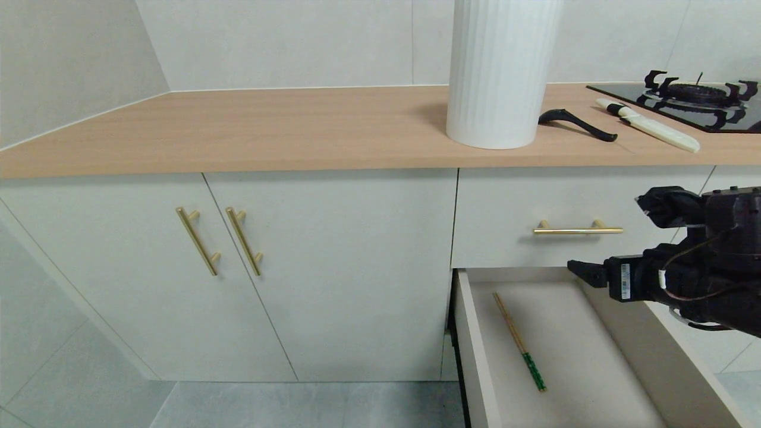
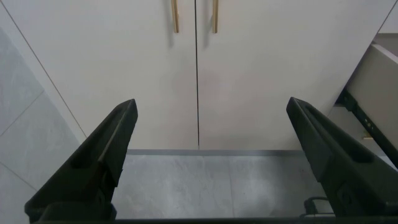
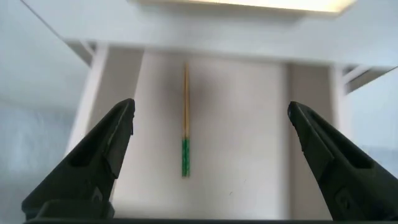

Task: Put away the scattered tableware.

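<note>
While the chopsticks point(image 1: 518, 342) lie flat in the open drawer point(image 1: 469, 333), long axis running front to back with the green end toward the drawer's front, the right hand point(image 3: 209, 111) hangs over the drawer, spread wide and empty. Left hand point(image 2: 211, 104) is spread too, facing the cupboard doors point(image 2: 249, 74) down low. Head view adds a knife point(image 1: 651, 126) on the counter point(image 1: 267, 125).

Wooden worktop point(image 1: 267, 128): tall white ribbed container point(image 1: 499, 71) standing right of centre, black curved utensil handle point(image 1: 576, 123) just beside it with its head end hidden behind the container. White knife point(image 1: 648, 125) lies farther right, along the left edge of the black gas hob point(image 1: 695, 98). Below, the pulled-out drawer point(image 1: 472, 351) has a pair of chopsticks point(image 1: 519, 342) lying flat on its floor, green ends toward the front.
</note>
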Controlling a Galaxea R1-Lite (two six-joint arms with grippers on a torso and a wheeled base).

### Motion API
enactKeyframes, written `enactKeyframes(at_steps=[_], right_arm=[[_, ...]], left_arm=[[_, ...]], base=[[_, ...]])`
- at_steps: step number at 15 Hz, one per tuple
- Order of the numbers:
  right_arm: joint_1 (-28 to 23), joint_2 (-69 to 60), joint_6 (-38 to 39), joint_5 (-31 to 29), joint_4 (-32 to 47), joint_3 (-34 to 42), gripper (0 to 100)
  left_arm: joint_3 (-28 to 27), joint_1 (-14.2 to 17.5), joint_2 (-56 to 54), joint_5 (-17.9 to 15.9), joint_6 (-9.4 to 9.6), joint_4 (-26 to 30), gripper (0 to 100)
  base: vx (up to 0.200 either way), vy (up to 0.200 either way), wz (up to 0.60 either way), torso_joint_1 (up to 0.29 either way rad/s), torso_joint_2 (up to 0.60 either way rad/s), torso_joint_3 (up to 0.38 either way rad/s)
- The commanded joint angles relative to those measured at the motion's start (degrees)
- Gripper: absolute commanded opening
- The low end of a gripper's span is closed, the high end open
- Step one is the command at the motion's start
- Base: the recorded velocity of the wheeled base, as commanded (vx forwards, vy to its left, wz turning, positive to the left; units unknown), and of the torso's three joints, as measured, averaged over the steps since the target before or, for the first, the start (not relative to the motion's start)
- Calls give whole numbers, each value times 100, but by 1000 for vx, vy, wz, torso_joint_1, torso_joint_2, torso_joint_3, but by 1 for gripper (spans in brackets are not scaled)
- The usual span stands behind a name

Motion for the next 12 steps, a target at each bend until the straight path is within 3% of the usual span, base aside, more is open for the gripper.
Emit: enactKeyframes(at_steps=[1,6,12], right_arm=[[-20,-372,-73,3,-47,-8,100],[-29,-408,-73,3,-240,19,100],[-29,-416,-73,3,-240,19,100]], left_arm=[[0,1,0,2,-4,0,100],[0,1,0,2,-4,0,100],[0,1,0,2,-4,0,100]], base=[[0,0,0,0,0,0],[0,0,0,43,-185,-180],[0,0,0,173,-495,-295]])
